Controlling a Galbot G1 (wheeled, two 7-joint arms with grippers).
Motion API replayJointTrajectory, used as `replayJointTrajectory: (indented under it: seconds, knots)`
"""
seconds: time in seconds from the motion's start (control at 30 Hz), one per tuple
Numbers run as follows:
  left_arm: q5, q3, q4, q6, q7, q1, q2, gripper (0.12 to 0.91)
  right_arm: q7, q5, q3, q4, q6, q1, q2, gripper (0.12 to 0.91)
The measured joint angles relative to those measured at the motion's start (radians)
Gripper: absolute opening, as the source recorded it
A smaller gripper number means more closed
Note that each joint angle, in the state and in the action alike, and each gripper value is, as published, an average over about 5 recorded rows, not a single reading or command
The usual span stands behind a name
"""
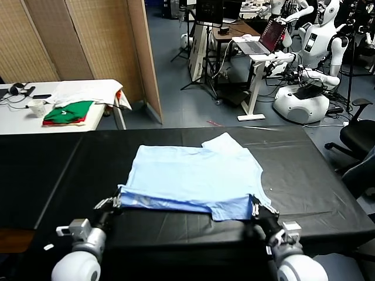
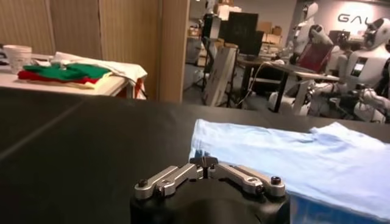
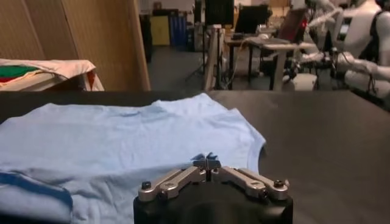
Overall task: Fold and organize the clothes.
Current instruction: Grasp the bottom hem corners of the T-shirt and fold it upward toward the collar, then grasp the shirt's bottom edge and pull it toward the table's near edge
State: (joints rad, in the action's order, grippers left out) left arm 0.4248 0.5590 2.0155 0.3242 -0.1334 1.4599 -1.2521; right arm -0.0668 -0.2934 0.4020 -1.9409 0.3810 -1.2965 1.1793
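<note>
Pale light-blue thin cotton T-shirt (image 1: 196, 178) lies spread on the black cloth-covered table (image 1: 304, 175), filling the middle of the head view with its long axis running left to right, one sleeve poking toward the top centre and a darker blue under-layer showing along the near hem. Both arms sit at that near hem: the left gripper (image 1: 115, 202) at the lower left corner of the fabric and the right gripper (image 1: 256, 209) at the lower right corner. Each has its fingers pressed together; in the right wrist view a small tuft of blue fabric shows pinched at the tips of the right gripper (image 3: 208, 161), while the tips of the left gripper (image 2: 204, 162) meet just beside the shirt's edge, and I cannot tell whether cloth is caught there. The shirt stretches away from both grippers toward the far side of the table, so the likely next move is a lift and carry forward to lay the near hem over the far part; neither arm is nearer, both being at their own corner. Nothing lies on the black surface in that path. Well apart, on the white side table (image 1: 17, 120) at the upper left, rest folded green and red garments (image 1: 69, 112) and a white cup (image 1: 37, 108).
</note>
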Motion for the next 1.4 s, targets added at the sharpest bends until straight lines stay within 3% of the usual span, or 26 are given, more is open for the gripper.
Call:
replayJointTrajectory:
  seconds: [0.33, 0.4, 0.5, 0.6, 0.7, 0.8, 0.9, 0.97, 1.13, 1.4]
  knots:
    - [-0.040, -0.002, -0.053, -0.013, -0.002, -0.041, -0.001, 0.146, 0.056, 0.011, -0.033, 0.085, -0.040, 0.063, -0.014, 0.159]
    - [-0.045, -0.007, -0.066, -0.015, -0.003, -0.052, -0.002, 0.146, 0.068, -0.006, -0.029, 0.085, -0.028, 0.064, -0.019, 0.226]
    - [-0.047, -0.018, -0.083, -0.010, 0.000, -0.068, -0.006, 0.165, 0.074, -0.028, -0.015, 0.064, 0.015, 0.049, -0.030, 0.402]
    - [-0.047, -0.027, -0.092, 0.001, 0.009, -0.081, -0.009, 0.307, 0.073, -0.040, 0.006, 0.019, 0.051, 0.016, -0.042, 0.592]
    - [-0.047, -0.030, -0.089, 0.009, 0.015, -0.083, -0.012, 0.511, 0.070, -0.043, 0.032, -0.028, 0.061, -0.032, -0.048, 0.774]
    - [-0.051, -0.026, -0.076, 0.015, 0.014, -0.072, -0.011, 0.700, 0.066, -0.052, 0.058, -0.060, 0.060, -0.081, -0.049, 0.882]
    - [-0.060, -0.019, -0.064, 0.021, 0.012, -0.054, -0.008, 0.848, 0.064, -0.074, 0.082, -0.074, 0.058, -0.123, -0.053, 0.904]
    - [-0.062, -0.014, -0.056, 0.025, 0.011, -0.039, -0.007, 0.892, 0.064, -0.085, 0.092, -0.078, 0.057, -0.144, -0.055, 0.905]
    - [-0.056, -0.006, -0.037, 0.036, 0.008, 0.002, -0.016, 0.906, 0.058, -0.093, 0.107, -0.086, 0.057, -0.176, -0.052, 0.853]
    - [-0.056, 0.002, -0.035, 0.038, 0.004, 0.032, -0.026, 0.903, 0.049, -0.099, 0.143, -0.099, 0.057, -0.224, -0.039, 0.656]
